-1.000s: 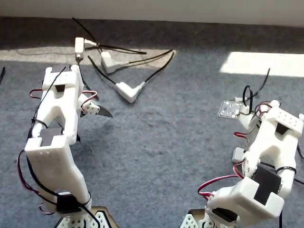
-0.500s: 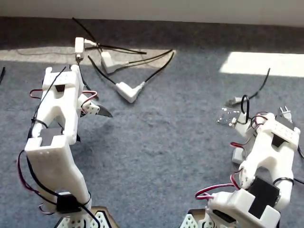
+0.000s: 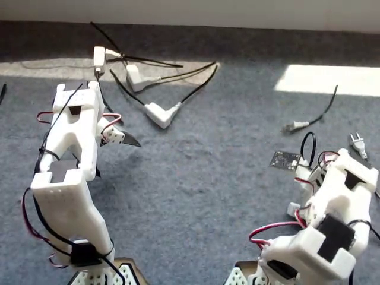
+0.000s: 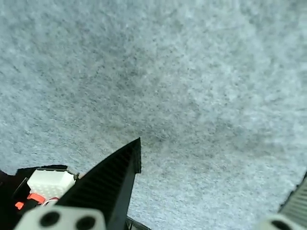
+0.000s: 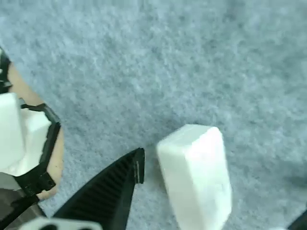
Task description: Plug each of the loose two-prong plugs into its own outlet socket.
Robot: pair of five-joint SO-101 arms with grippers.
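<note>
Ok so over the last second the right arm has backed off toward the near edge of the surface [image 3: 208, 178]. That uncovered two loose plugs near the right edge: a corded plug [image 3: 295, 126] and, closer to the edge, a second plug [image 3: 357, 142] with its prongs showing. Neither is plugged into anything, so I'd say the task is only partly done, and backing off leaves that arm farther from both. The right end effector [image 5: 220, 189] is spread wide with a white block [image 5: 194, 177] lying on the surface between its fingers, not gripped as far as I can tell. The left arm hasn't budged; the left end effector [image 3: 123, 138] is wide too, nothing in it, hanging over bare surface toward the left edge. Three white corded pieces [image 3: 158, 114] sit out by the far left corner, well apart from the plugs, and they're probably sockets with plugs already in. Hard bits: from above the right arm covers its own fingers, both wrist views cut off the outer finger, I can't see any slots on the block, and the small grey board [image 3: 285, 160] beside the right arm is too small to identify.
</note>
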